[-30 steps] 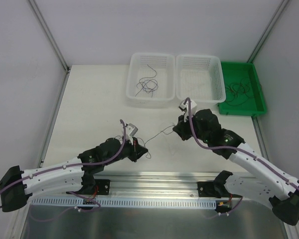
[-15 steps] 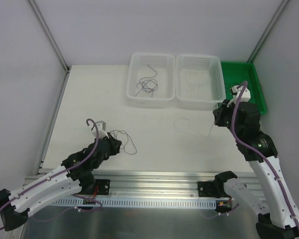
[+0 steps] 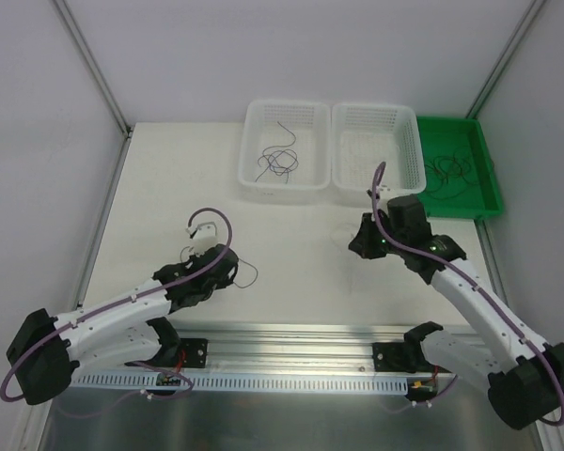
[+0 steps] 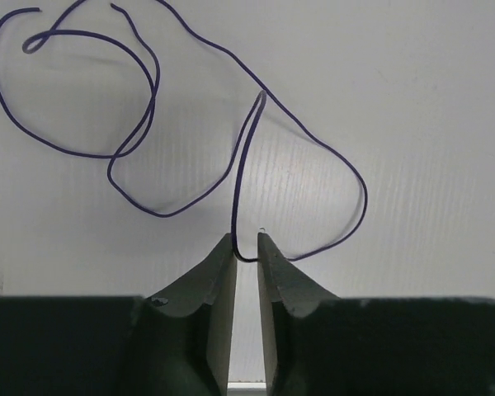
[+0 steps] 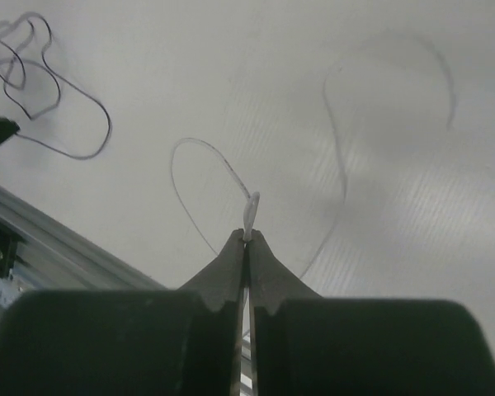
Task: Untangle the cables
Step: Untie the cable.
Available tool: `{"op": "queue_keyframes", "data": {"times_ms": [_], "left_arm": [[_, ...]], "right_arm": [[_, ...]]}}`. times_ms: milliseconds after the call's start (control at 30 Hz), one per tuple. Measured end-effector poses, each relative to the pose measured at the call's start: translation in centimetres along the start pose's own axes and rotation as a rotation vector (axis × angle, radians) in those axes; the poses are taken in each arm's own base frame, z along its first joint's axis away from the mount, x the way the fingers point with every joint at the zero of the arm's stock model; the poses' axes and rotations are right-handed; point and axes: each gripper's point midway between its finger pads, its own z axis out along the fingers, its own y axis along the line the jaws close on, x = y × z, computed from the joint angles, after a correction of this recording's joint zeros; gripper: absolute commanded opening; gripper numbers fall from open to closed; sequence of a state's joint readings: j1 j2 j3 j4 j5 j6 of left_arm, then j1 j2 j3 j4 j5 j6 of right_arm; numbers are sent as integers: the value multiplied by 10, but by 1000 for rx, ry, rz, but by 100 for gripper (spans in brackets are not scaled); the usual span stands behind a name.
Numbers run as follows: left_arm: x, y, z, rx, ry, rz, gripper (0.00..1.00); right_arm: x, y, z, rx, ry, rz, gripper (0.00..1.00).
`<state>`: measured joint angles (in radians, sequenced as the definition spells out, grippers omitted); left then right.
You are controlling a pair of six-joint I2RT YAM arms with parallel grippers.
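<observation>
Now that the purple wire [image 4: 235,177] has come clear, the left gripper [image 4: 246,241] eases open around it (freed, it seems) while the right gripper [image 5: 247,238] stays clenched on a pale wire [image 5: 252,205].

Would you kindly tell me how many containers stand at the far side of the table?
3: left, a white basket holding dark cables; middle, a second white basket; right, a green tray with more cables.

Your workspace: robotics lab test cell. Cues: plain white enclosure walls [image 3: 28,141], aluminium corner posts [image 3: 92,66], white tabletop [image 3: 169,188], robot arms [image 3: 113,318] bolted to aluminium rail [image 3: 291,334], white baskets [image 3: 263,193] and green tray [image 3: 470,193] holding thin cables [image 3: 277,162].
</observation>
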<state>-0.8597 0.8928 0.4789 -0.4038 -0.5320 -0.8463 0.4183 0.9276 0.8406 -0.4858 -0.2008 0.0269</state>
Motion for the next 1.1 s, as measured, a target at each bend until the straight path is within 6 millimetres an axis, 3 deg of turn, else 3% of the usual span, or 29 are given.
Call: {"op": "queue_keyframes", "data": {"times_ms": [233,267,400,600,833,1100], "left_arm": [[-9,-1,10,-72,8,-21,64],[-11,-1,11,-81,5,-32,76],[-20,-3,15,-105,-1,-75,92],[-27,-9,27,-151,16,-90,94],[-29,17,38,-276,13,-92,94],[-28,33,55,-397,55,-71,89]], "right_arm": [[78,6,64,-22,273,-30,1],[85,8,70,-24,293,-37,1],[102,7,88,-23,338,-39,1],[107,15,102,-53,332,-52,1],[112,20,107,-84,324,-67,1],[124,23,114,-115,371,-53,1]]}}
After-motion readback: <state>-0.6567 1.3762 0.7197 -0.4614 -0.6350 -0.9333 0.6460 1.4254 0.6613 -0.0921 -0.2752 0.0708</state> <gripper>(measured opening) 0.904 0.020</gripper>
